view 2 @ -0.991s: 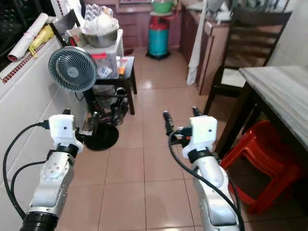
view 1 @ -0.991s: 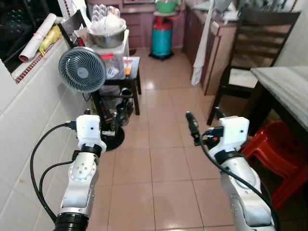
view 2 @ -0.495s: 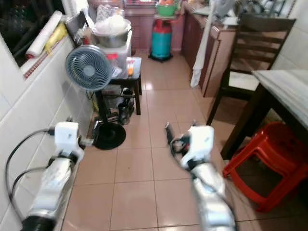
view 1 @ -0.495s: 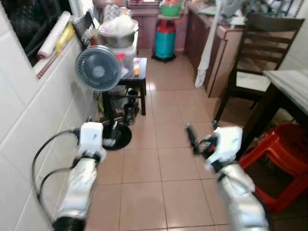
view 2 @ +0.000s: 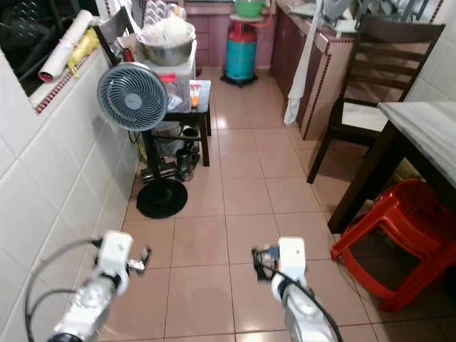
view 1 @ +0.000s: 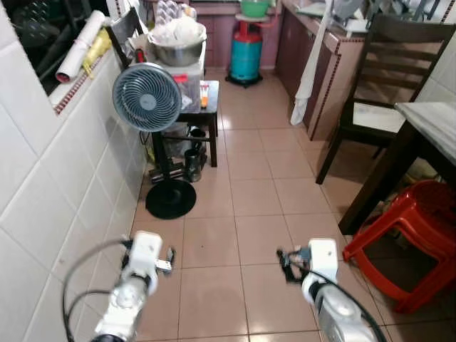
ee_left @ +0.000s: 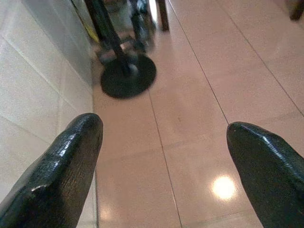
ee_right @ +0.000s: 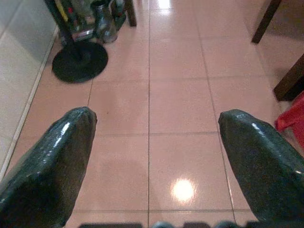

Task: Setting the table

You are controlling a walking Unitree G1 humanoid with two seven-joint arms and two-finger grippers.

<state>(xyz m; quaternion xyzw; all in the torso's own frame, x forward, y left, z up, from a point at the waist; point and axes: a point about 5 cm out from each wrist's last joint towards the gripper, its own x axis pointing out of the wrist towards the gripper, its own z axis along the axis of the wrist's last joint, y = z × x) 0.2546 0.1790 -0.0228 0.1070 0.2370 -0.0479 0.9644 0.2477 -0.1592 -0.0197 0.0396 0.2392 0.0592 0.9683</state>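
Desk point(view 1: 434, 121) to be set sits at the right edge of the head view, only a corner of its pale stone-look top visible with a dark leg under it; nothing for setting is visible on that corner; no plates or cutlery can be made out anywhere. Judging by the material the top is hard, slick and heavy, so it stays put and anything set on it could slide; dishes would likely be fragile, best pinched at the rim. A dark wooden chair point(view 1: 377, 85) stands just behind the desk, a red plastic stool point(view 1: 406, 235) tucked under its near corner. Left claw point(view 1: 165, 256) low over the floor tiles, fingers point(ee_left: 61, 161) spread wide, holding nothing. Right claw point(view 1: 288, 262) also low over the floor, fingers point(ee_right: 52, 166) spread, empty. Further left a standing fan point(view 1: 148, 97) by the tiled wall, a small side table point(view 1: 203, 100) with a metal bowl point(view 1: 174, 50) on a box, a teal gas cylinder point(view 1: 246, 60) at the back. Task looks barely begun
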